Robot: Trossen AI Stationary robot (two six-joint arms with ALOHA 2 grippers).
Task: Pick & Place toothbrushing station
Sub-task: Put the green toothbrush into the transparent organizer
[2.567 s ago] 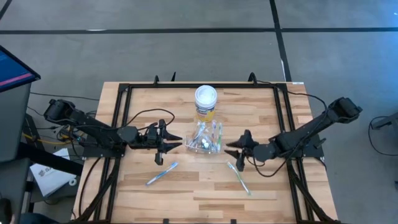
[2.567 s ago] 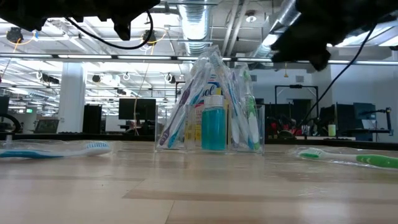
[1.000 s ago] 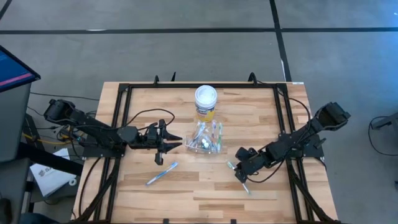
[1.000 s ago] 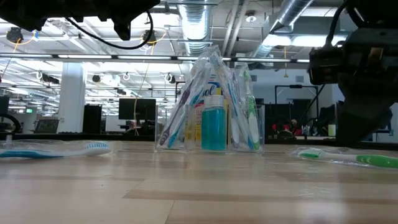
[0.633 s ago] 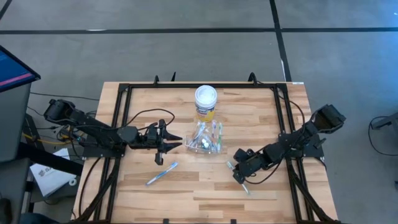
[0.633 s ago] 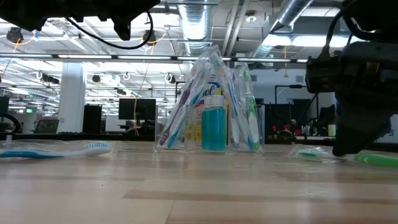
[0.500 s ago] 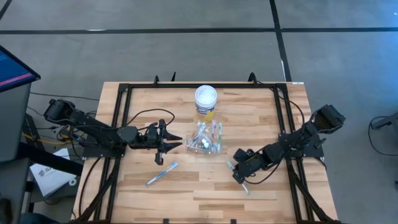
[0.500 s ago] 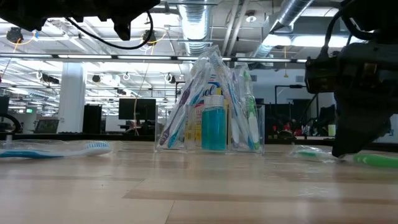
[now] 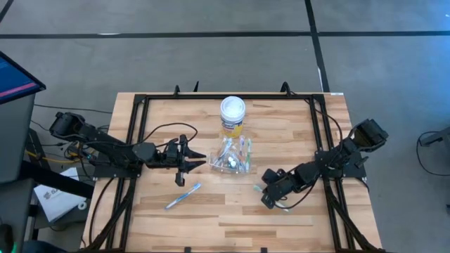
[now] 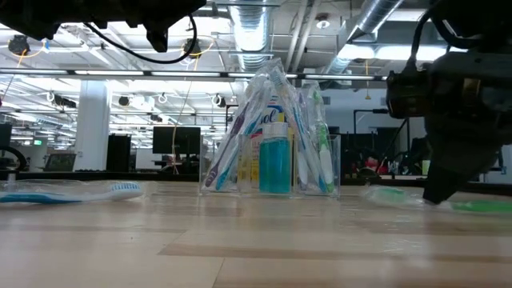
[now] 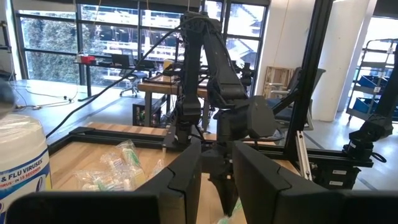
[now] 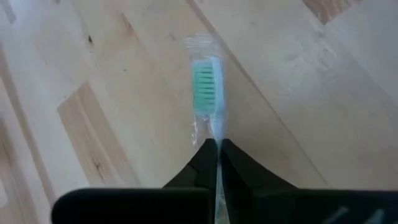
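Note:
A clear cup (image 9: 234,158) stands mid-table holding several wrapped toothbrushes and a teal tube (image 10: 274,164). A blue-white toothbrush (image 9: 183,195) lies flat near the front left. A green toothbrush in a clear wrapper (image 12: 205,84) lies at the front right, and my right gripper (image 9: 269,199) is shut on it. My left gripper (image 9: 200,160) hovers open just left of the cup, with nothing between its fingers. My right gripper pinches the green toothbrush between its two fingertips at the neck (image 12: 217,144), just behind the bristle head. The fingers slant down from the table's right side. The head (image 10: 386,193) reaches out past the fingertips, low over the wood; whether it rests there I cannot tell.
A white-lidded yellow jar (image 9: 233,116) stands just behind the cup. A black frame (image 9: 133,133) runs around the wooden top, with cables at the left. Bare wood lies along the front between the two loose toothbrushes.
My right gripper has come down and a little toward the table's front onto the green toothbrush and has shut on it. The brush's head end has shifted slightly leftward.

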